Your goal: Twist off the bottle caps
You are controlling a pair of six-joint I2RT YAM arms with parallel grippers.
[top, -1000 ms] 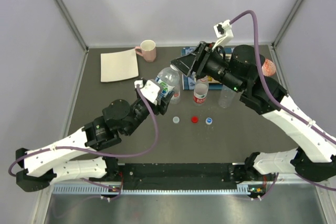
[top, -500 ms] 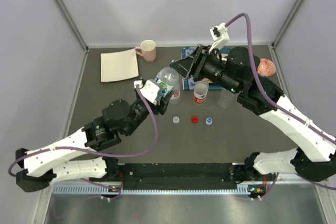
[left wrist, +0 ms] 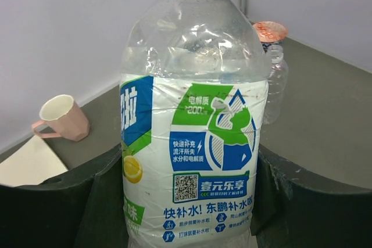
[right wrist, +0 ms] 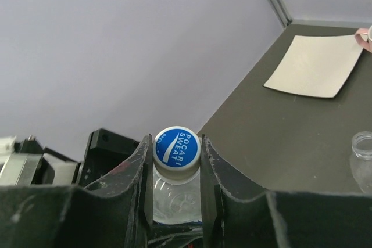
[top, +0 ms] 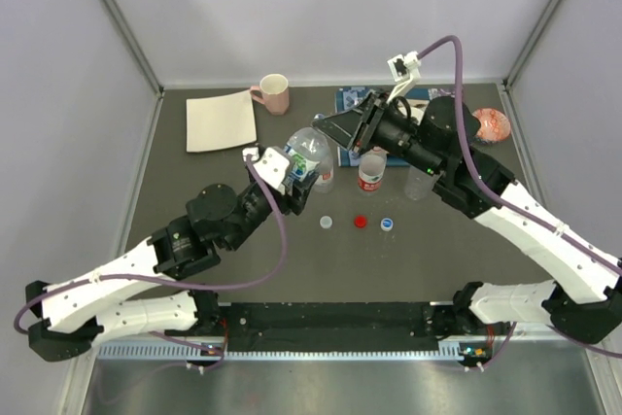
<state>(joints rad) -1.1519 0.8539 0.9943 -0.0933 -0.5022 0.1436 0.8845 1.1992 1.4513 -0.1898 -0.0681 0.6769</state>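
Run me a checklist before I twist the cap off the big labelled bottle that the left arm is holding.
1. Clear plastic bottle with green-and-blue label between left fingers: ok.
2. Right fingers against both sides of its blue-and-white round screw cap: ok.
3. Cap seated on the neck: ok.
4. Grip firmness: cannot tell.
5. Small red-labelled bottle close by, clearance: cannot tell.
6. Three loose caps lying apart from the held bottle: ok.

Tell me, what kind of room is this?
Likely a robot lab test cell: bare grey walls enclose a dark table, where the left arm and right arm handle a capped drink bottle.
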